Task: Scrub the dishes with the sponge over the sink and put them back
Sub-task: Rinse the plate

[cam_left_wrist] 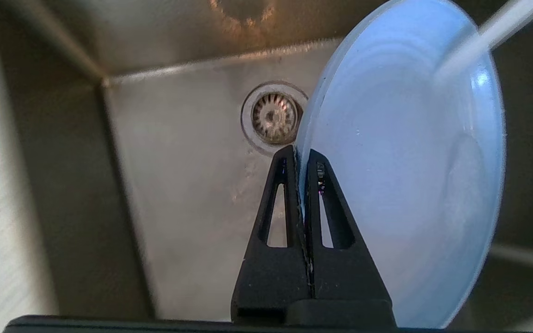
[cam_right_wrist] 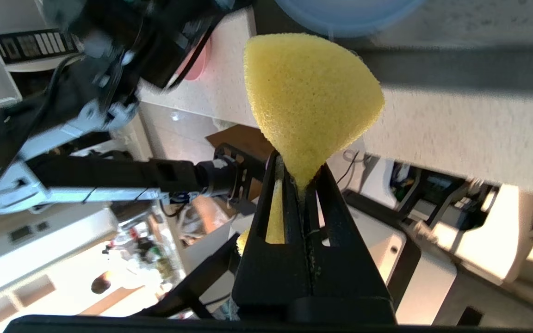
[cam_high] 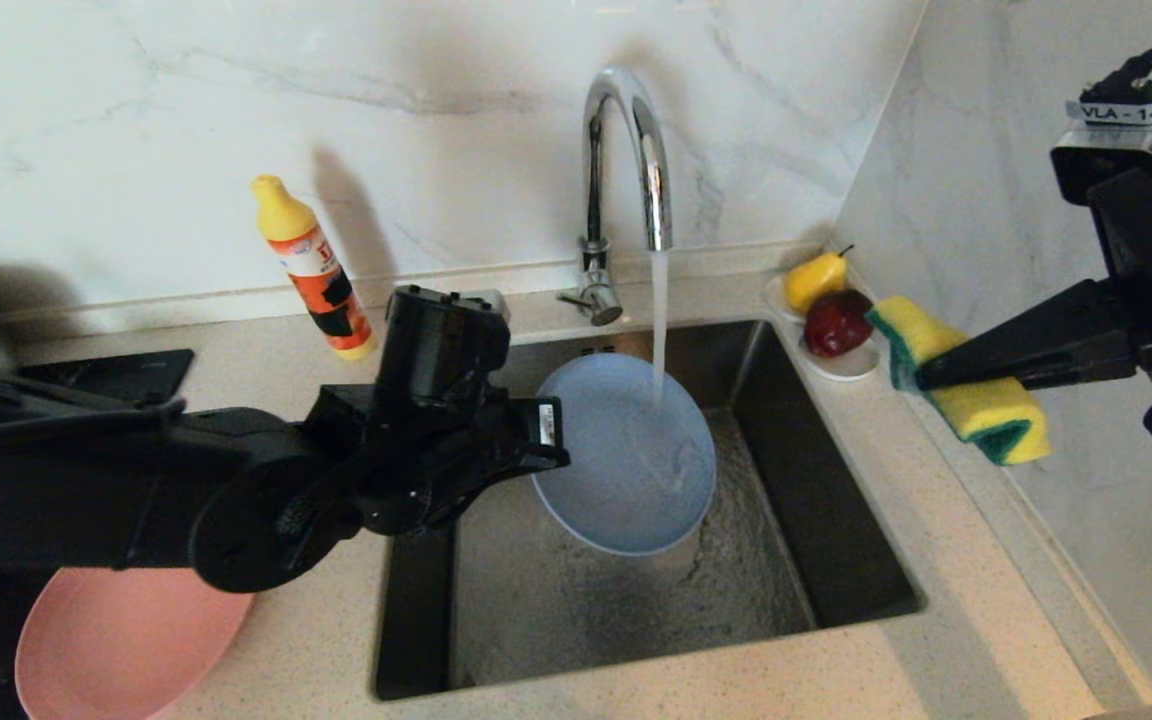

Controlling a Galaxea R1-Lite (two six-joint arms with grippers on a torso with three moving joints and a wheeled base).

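My left gripper [cam_high: 551,455] [cam_left_wrist: 301,155] is shut on the rim of the grey-blue plate [cam_high: 626,455] [cam_left_wrist: 410,162], holding it tilted over the steel sink [cam_high: 836,520] under the running tap water. The round drain [cam_left_wrist: 273,118] lies below it. Off to the right, above the counter, my right gripper [cam_high: 921,378] [cam_right_wrist: 301,171] is shut on the yellow sponge [cam_high: 966,385] [cam_right_wrist: 308,97], whose green layer shows on the end toward the sink. A salmon-pink plate [cam_high: 126,645] lies on the counter at the front left, partly behind my left arm.
A chrome faucet [cam_high: 626,180] runs water into the sink. An orange-and-yellow soap bottle [cam_high: 316,270] leans at the back left. A small white dish [cam_high: 841,365] with a pear and a red fruit sits at the sink's right rear corner. Marble walls close the back and right.
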